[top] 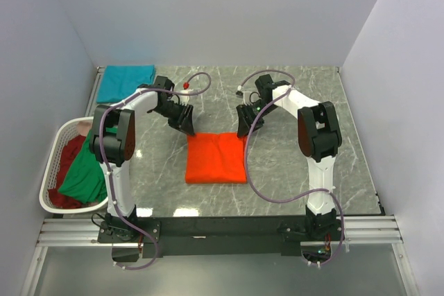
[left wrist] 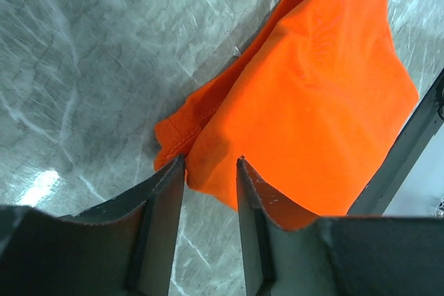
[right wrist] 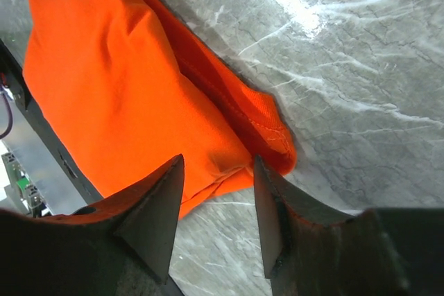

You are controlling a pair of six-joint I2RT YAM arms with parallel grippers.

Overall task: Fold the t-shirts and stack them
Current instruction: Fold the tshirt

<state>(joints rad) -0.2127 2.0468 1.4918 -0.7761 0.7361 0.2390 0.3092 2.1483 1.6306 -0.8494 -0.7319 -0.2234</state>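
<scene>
Left gripper (top: pixel 186 124), right gripper (top: pixel 243 128): jaws parted, each astride a far corner of the folded bright orange cloth t-shirt (top: pixel 216 159), right of white slatted plastic laundry basket (top: pixel 69 124) | apparently folded: teal t-shirt (top: pixel 125 81) beyond basket | remaining: green t-shirt (top: pixel 87 171) and dark red t-shirt (top: pixel 66 154) in basket, then stacking

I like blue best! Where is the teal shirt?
In the top view, the teal t-shirt lies flat at the far left corner of the table, just behind the white laundry basket.
</scene>
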